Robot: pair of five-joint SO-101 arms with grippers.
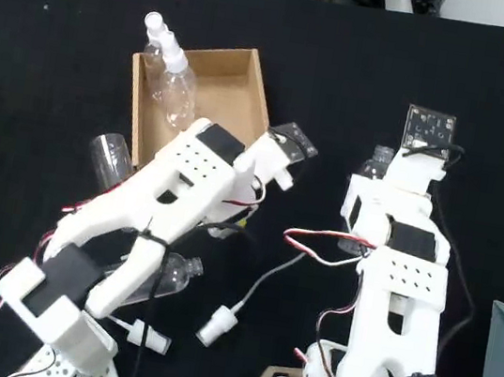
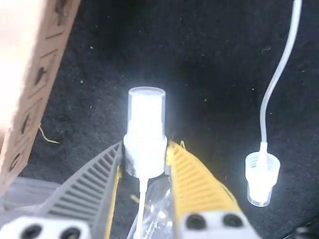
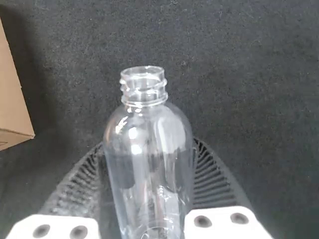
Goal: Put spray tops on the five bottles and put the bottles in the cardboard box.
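Observation:
In the left wrist view my left gripper (image 2: 144, 151) is shut on a white spray top (image 2: 145, 132) with its thin tube hanging down, held above the black table. In the right wrist view my right gripper (image 3: 148, 145) is shut on a clear bottle (image 3: 147, 159) whose threaded neck is bare and open. From the high view that bottle (image 1: 376, 161) sits at the tip of the right arm, right of the cardboard box (image 1: 245, 81). A capped bottle (image 1: 174, 77) leans in the box.
An uncapped bottle (image 1: 109, 158) lies on its side left of the box, and another (image 1: 177, 274) lies under the left arm. Loose spray tops (image 1: 218, 326) (image 1: 150, 335) lie near the front; one with its tube (image 2: 261, 174) is beside my left gripper. The box wall (image 2: 30, 74) is close.

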